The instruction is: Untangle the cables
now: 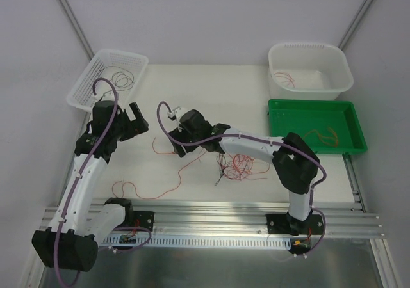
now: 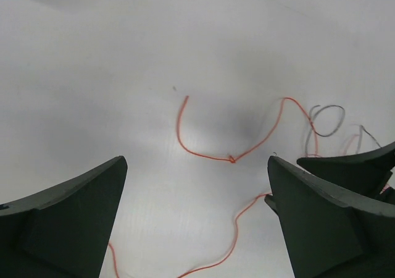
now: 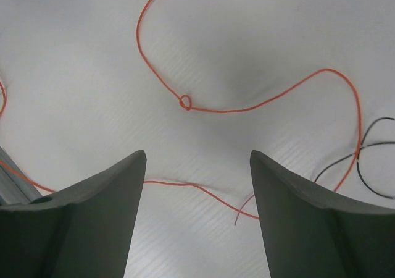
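Observation:
A tangle of thin red, orange and dark cables (image 1: pixel 240 166) lies mid-table. One orange cable (image 1: pixel 148 192) trails away from it to the left. In the left wrist view an orange cable with a small knot (image 2: pixel 232 159) lies on the table, another orange strand (image 2: pixel 236 228) runs nearer, and a grey loop (image 2: pixel 327 120) curls at right. My left gripper (image 1: pixel 136 116) (image 2: pixel 197 160) hangs open above them, holding nothing. My right gripper (image 1: pixel 178 148) (image 3: pixel 197 154) is open over the knotted orange cable (image 3: pixel 184 102), with an orange strand (image 3: pixel 203 191) on the table below its jaws. A black cable (image 3: pixel 370 160) shows at right.
A white mesh basket (image 1: pixel 90 77) at back left holds a few cables. A white tub (image 1: pixel 309 57) at back right holds a red one. A green tray (image 1: pixel 282 118) in front of the tub holds orange ones. The right arm stretches left across the table's middle.

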`<state>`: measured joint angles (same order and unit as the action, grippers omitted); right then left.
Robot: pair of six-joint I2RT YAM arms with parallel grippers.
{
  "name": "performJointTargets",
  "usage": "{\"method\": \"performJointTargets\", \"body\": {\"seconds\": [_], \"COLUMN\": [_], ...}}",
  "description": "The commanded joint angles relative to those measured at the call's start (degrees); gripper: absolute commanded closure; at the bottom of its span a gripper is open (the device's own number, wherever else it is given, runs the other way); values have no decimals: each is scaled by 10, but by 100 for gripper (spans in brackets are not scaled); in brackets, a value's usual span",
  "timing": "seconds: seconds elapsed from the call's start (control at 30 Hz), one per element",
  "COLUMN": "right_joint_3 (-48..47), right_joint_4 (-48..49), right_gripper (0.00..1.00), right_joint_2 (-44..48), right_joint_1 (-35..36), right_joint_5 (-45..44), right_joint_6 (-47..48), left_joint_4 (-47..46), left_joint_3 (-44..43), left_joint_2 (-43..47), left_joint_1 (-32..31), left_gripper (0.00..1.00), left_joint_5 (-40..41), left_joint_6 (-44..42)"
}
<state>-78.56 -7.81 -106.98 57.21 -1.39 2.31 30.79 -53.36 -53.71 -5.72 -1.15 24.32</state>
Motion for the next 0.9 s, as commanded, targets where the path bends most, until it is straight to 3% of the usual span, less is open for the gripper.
{"method": "performJointTargets", "body": {"seconds": [0.0,0.07,0.2,0.6,0.8,0.87], "right_joint_3": [-40,-73,-125,-201,-205,-191], "right_joint_4": [2,-20,-64,-91,-89,-83], "right_gripper": [28,28,29,43,65,81], "right_joint_2": [-34,-53,-115,-205,-224,-219], "right_joint_1": [4,4,11,18,19,22], "right_joint_5": [68,102,125,111,93,83], "right_joint_6": [88,124,167,199,205,206], "left_joint_4": [41,31,29,23,22,22], "left_joint_3": [-5,14,27,34,34,34], "left_joint_2": [12,14,13,12,13,13], "left_joint_1": [13,21,42,45,47,47], "left_gripper": [1,1,1,1,1,1], "left_joint_5": [116,141,100,88,83,82], "left_joint_6": [-55,-56,-54,-54,-53,-54]}}
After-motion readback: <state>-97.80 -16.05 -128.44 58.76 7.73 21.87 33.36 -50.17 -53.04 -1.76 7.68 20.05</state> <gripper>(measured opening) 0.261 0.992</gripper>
